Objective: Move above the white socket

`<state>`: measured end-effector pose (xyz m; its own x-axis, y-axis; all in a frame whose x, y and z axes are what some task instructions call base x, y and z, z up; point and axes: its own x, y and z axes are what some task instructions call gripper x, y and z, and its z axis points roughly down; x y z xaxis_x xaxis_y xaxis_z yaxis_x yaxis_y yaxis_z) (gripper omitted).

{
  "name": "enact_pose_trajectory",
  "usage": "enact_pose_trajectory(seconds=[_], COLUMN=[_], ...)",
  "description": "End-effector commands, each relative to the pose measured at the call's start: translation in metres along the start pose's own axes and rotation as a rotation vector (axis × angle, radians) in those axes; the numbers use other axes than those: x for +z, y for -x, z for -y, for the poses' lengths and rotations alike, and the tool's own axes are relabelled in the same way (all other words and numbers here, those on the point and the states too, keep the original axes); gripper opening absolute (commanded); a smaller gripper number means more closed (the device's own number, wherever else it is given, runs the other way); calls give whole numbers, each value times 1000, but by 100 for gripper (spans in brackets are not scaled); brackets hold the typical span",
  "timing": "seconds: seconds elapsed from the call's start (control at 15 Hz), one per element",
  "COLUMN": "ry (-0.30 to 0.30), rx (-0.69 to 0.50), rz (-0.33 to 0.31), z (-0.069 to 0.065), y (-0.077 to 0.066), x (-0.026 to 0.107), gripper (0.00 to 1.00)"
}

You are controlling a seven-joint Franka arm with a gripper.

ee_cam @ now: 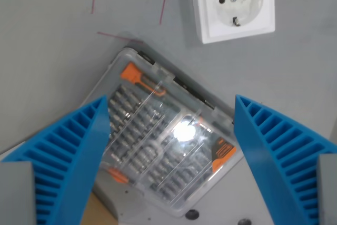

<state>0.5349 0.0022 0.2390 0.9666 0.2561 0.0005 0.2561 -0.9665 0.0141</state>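
In the wrist view, the blue ribbed-finger gripper (pixel 171 151) hung spread wide, holding nothing, over a clear plastic screwdriver-bit case (pixel 166 138). The white square wall socket (pixel 233 3) sat at one o'clock, apart.

White socket (pixel 233 5) lies flat at the wrist view's upper right

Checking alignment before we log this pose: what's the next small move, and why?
Probably shift toward the wrist view's upper right. The open gripper is centred over the clear case of screwdriver bits, while the white socket sits at the top right of the view, beyond the case's far edge. Nothing is held, so a plain sideways move should do.
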Motion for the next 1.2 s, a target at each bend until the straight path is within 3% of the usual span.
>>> enact_pose_trajectory(seconds=[0.07,0.67,1.2], ry=[4,1,7], rx=[-88,-130,-154], rz=[-8,5,-25], z=[-11,-29,-41], y=[-10,-31,-42], x=[7,31,47], gripper=[100,100,100])
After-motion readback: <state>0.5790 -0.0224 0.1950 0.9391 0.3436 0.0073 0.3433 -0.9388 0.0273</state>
